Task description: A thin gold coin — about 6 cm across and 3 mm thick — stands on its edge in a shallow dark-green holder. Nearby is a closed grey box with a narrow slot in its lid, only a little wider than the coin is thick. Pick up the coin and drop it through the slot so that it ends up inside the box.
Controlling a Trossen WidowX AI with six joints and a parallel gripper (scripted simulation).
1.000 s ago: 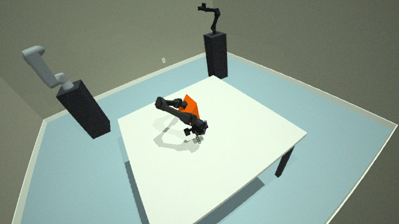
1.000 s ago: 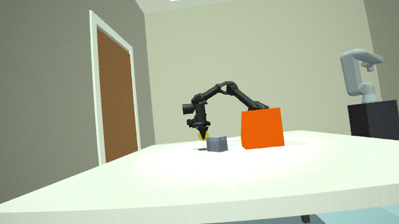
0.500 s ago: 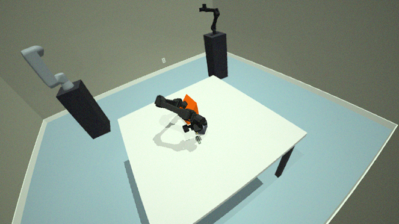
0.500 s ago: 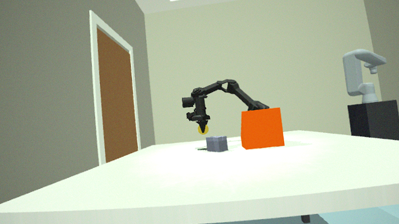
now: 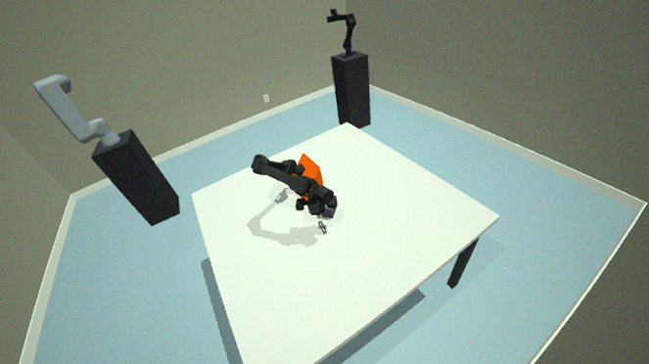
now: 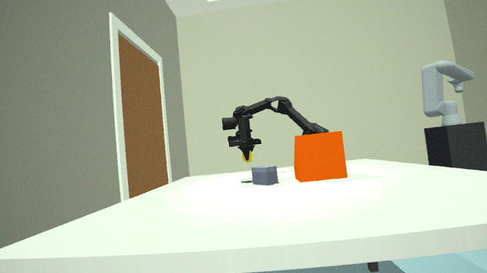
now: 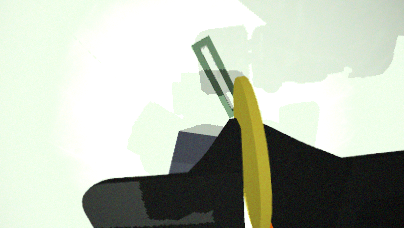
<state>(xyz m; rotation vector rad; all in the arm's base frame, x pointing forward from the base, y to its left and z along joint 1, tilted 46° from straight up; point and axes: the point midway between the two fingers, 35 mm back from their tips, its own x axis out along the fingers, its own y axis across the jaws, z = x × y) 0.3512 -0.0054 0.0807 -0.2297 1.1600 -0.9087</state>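
Observation:
My gripper point(image 6: 247, 158) is shut on the gold coin point(image 6: 250, 158) point(image 7: 254, 150) point(image 5: 318, 216) and holds it upright, above the level of the box's lid. The coin's edge faces the wrist camera and sticks out past the dark fingers. The grey box point(image 6: 264, 175) point(image 5: 329, 213) point(image 7: 192, 149) stands on the table, partly hidden behind a finger in the wrist view; its slot cannot be seen. The green holder point(image 7: 216, 75) point(image 5: 323, 227) lies on the table beside the box, and its long opening is empty. In the exterior view the holder point(image 6: 246, 181) is a thin dark strip left of the box.
The orange block point(image 6: 319, 157) point(image 5: 312, 166) under the arm's base stands on the white table point(image 5: 375, 286) point(image 6: 207, 233), to the right of the box in the exterior view. Two other arms stand on dark pedestals point(image 5: 135, 177) point(image 5: 351, 90) off the table.

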